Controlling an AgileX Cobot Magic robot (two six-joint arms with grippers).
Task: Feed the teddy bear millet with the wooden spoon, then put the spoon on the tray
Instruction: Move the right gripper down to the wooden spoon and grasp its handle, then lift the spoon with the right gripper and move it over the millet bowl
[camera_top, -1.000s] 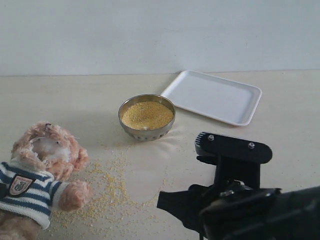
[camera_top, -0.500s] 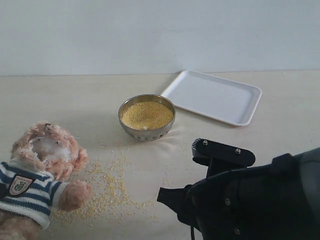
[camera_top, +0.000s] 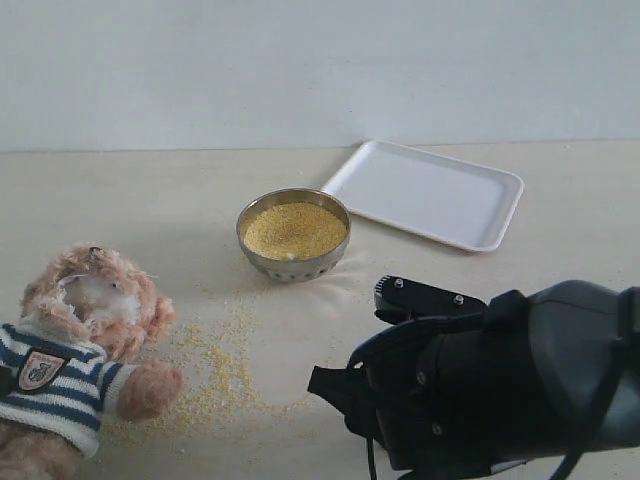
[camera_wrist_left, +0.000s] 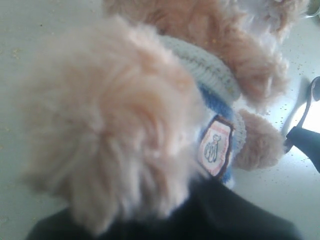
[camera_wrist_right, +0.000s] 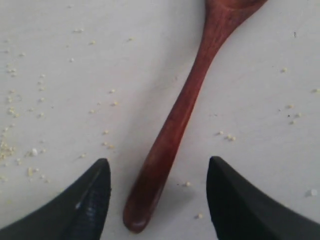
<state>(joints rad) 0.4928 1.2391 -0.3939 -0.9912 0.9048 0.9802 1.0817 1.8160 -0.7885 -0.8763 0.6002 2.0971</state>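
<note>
Dark reddish wood runs through the middle of the right wrist view. The wooden spoon (camera_wrist_right: 192, 90) lies flat on the bench (camera_wrist_right: 75, 100), and its slim handle passes between the two black fingers (camera_wrist_right: 87, 200) of the right tool (camera_wrist_right: 157, 162). That tool stands open, with bare bench on either side of the handle and nothing gripped. The spoon's oval bowl is cut off at the frame edge.

In the exterior view the right arm (camera_top: 490, 390) hides the spoon altogether. Beyond the arm stands the steel bowl (camera_top: 294, 262) heaped with millet (camera_top: 294, 228), and the white tray (camera_top: 430, 195) lies behind and to the right of it. The teddy bear (camera_top: 85, 330) is at the left, with loose grains (camera_top: 215, 375) strewn beside its paw.

The step in hand appears to be picking up the spoon. The handle lies at a slant to the fingers, and its end sits nearer one finger than the other. A small turn and sideways shift of the wrist would likely square the grip before closing. A hold a little up from the very end should keep the thin, rounded handle from pivoting. Stray grains near the handle could let it roll, so a slow, low closure at bench level seems wise.

The left wrist view is filled with blurred fur and the bear's striped sweater. Whether the left tool is open or closed cannot be told.
</note>
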